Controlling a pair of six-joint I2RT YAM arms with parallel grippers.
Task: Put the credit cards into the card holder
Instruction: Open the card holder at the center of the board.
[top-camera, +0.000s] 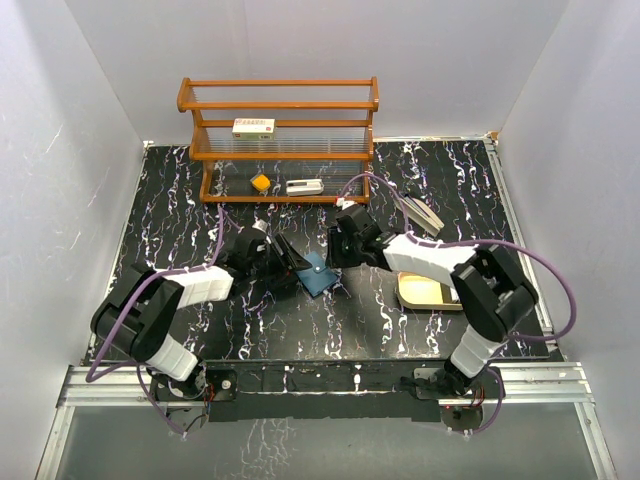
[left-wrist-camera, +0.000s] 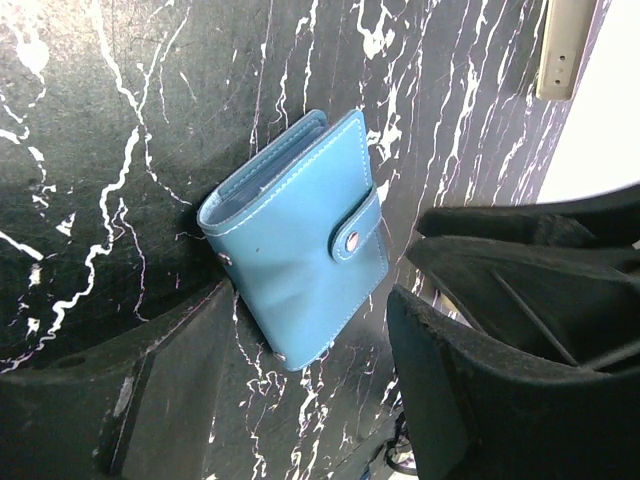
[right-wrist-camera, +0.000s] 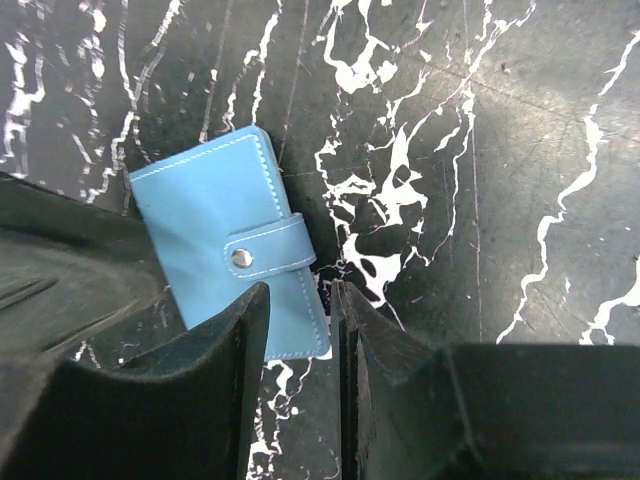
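Top view: one card holder (top-camera: 319, 274) lay closed mid-tabletop (top-camera: 180, 215). The left claw (top-camera: 283, 262) and right claw (top-camera: 335, 252) were both nosed in on it, probably one to brace and one to work it open. A long, light-coloured case of slim items sat well off to the right rear, count unreadable. One tan tray (top-camera: 420, 291) sat by the right arm. Left wrist: the single clasp tab (left-wrist-camera: 357, 230) was snapped shut, so no slot was reachable yet. The left claw's jaws stood wide apart, straddling the holder's lower corner, not clamped. Right wrist: jaws nearly together, holder's corner in the narrow gap. Pinched or just straddled, couldn't tell.
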